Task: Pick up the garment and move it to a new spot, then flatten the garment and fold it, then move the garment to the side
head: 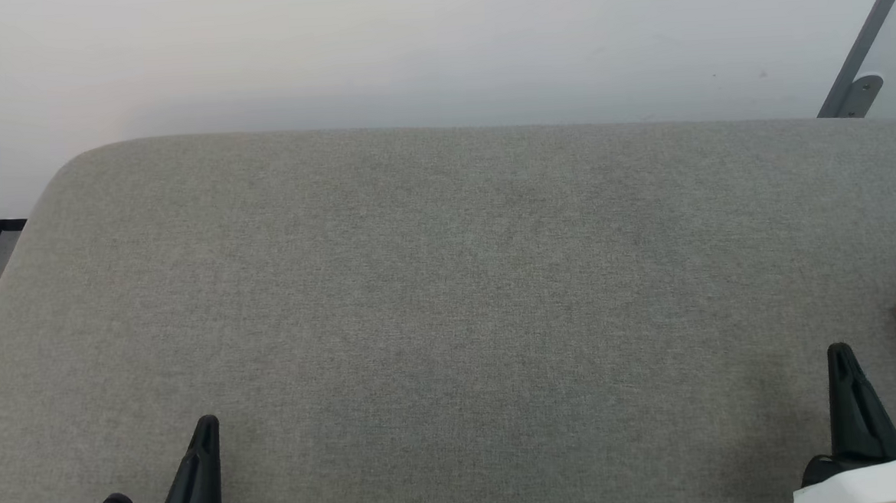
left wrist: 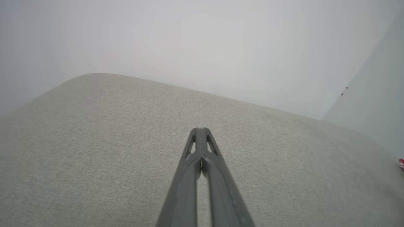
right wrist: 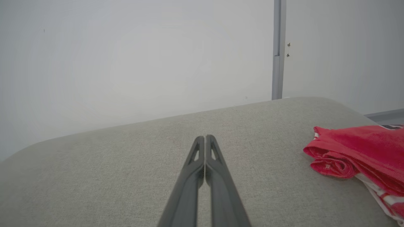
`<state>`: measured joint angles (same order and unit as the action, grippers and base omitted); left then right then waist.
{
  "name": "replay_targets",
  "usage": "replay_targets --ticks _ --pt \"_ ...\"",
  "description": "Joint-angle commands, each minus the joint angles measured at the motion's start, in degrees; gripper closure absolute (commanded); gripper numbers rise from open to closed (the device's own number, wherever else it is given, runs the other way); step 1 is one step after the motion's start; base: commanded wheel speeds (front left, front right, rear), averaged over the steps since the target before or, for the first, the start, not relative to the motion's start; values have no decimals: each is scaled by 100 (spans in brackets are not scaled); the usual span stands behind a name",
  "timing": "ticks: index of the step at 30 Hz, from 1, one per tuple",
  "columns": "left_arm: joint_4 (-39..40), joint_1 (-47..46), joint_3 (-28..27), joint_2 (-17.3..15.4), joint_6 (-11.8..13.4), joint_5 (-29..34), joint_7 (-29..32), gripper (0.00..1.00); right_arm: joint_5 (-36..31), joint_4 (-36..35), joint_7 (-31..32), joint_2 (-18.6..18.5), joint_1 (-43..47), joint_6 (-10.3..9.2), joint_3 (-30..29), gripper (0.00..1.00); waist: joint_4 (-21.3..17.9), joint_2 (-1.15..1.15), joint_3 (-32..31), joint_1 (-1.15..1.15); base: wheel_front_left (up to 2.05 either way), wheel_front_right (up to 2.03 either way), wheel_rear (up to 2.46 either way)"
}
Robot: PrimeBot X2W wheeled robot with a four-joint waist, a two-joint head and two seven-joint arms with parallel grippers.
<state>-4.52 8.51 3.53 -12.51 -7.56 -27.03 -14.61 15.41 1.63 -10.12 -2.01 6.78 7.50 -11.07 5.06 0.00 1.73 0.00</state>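
The robot's 2 grippers are both hanging low over the grey upholstered surface (head: 450,282), with nothing in either. The left gripper (left wrist: 199,130) is sitting with its 2 fingers pressed together tip to tip. The right gripper (right wrist: 205,137) is looking the same, pinched closed on air.

The red garment (right wrist: 356,151) is lying way off at the robot's right, near the edge of the surface. It's well apart from the left gripper and off to the side of the right one, not touching it. It's looking bunched, with a rolled lip on the side facing the right gripper and white-and-red striped trim peeking out underneath.

Which step? Honestly it's reading 2 ways: a heap waiting to be picked up, or a bundle already parked at the side. Whether it's folded isn't settled, since most of it is running out of frame. So no call on the next move from here.

As for writing, a dark patch is showing at the garment's top edge in the right wrist view. It's possibly lettering, but it's cut off and unreadable. No brand or label is showing anywhere.
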Motion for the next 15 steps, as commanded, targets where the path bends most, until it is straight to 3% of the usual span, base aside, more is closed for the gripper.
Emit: replay_targets --ticks 1,15 --pt "49 -62 -37 -25 3 -192 37 100 220 -30 48 -16 -62 0 6 100 -6 0 -2 0 0 0 0" --pt "-150 -342 -154 105 4 -1439 373 100 1619 198 349 -32 -300 0 92 100 -63 0 -20 0 0 0 0"
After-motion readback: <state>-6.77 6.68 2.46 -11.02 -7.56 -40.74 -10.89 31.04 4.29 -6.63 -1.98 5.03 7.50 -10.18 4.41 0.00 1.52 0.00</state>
